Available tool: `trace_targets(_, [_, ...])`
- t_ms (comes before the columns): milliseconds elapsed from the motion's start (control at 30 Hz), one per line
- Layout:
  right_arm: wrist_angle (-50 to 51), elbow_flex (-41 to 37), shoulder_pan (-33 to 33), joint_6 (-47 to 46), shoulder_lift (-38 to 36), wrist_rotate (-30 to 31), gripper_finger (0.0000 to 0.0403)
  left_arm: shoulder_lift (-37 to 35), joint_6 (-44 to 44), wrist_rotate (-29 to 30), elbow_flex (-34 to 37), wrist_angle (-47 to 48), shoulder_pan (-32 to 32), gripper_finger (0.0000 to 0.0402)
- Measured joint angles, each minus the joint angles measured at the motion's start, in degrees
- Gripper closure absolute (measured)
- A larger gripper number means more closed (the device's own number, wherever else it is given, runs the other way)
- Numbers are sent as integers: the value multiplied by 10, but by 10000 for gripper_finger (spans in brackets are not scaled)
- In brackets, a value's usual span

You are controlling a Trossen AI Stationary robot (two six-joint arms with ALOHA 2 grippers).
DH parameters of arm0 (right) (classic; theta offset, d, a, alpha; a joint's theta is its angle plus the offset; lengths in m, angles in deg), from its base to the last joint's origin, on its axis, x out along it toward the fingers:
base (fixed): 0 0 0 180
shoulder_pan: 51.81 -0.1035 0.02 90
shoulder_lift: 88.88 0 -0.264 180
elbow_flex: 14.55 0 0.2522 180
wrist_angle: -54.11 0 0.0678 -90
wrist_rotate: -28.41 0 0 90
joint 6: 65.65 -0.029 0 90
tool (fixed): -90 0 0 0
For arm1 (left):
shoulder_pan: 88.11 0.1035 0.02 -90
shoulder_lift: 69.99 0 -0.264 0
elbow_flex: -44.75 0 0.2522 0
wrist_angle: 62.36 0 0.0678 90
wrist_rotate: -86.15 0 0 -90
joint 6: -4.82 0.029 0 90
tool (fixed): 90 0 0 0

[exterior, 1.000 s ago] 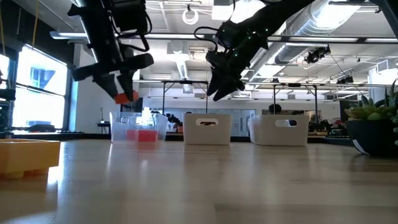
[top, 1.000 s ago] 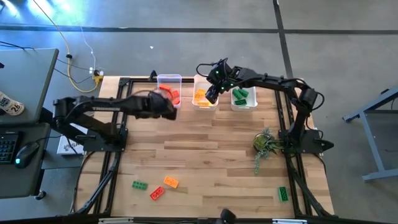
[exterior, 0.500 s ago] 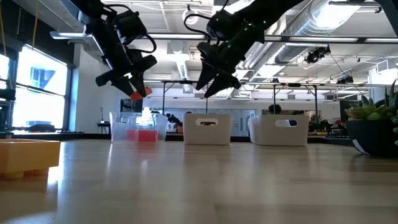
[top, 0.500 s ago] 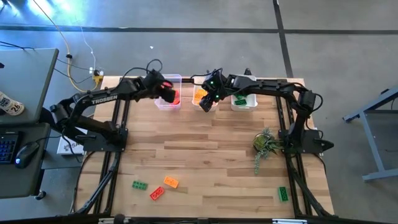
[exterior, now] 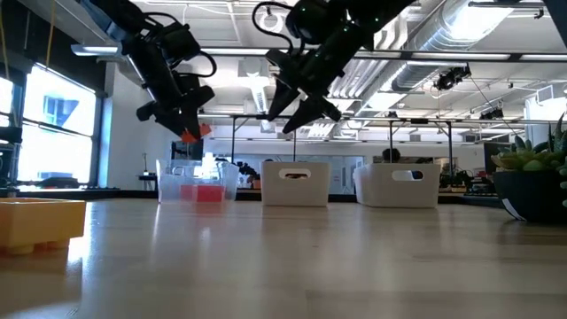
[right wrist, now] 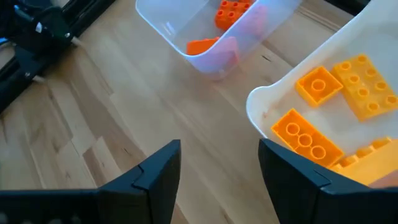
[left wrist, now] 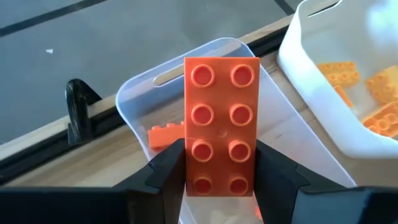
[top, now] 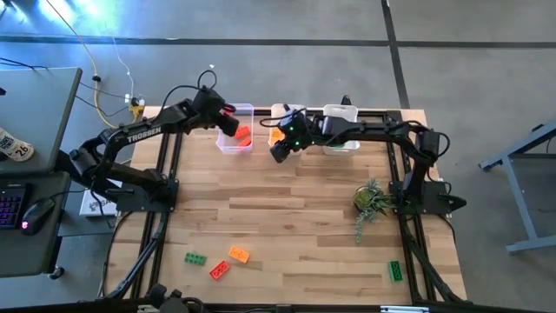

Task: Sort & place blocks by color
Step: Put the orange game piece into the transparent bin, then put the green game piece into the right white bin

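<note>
While your left tool (left wrist: 217,171) pinches the red brick (left wrist: 221,124) by its long sides over the clear bin (left wrist: 143,99), treat it as light, rigid, slick plastic; your right tool (right wrist: 217,168) hangs spread, empty.

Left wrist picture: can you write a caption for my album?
The left end effector holds a red brick over the clear bin of red bricks.

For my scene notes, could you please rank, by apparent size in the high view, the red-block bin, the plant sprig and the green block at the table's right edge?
1. Red-block bin and plant sprig: look similar, so unranked.
2. Green block: clearly smallest.
</note>
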Motion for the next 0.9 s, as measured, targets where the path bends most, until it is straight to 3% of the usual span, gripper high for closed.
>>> trace_targets(433, [0, 0, -53, -76, 0, 77, 201, 0, 60, -32, 0, -11, 7, 230])
trace_targets(900, [0, 0, -74, -103, 0, 80, 201, -16, 90, -56, -1, 30, 7, 210])
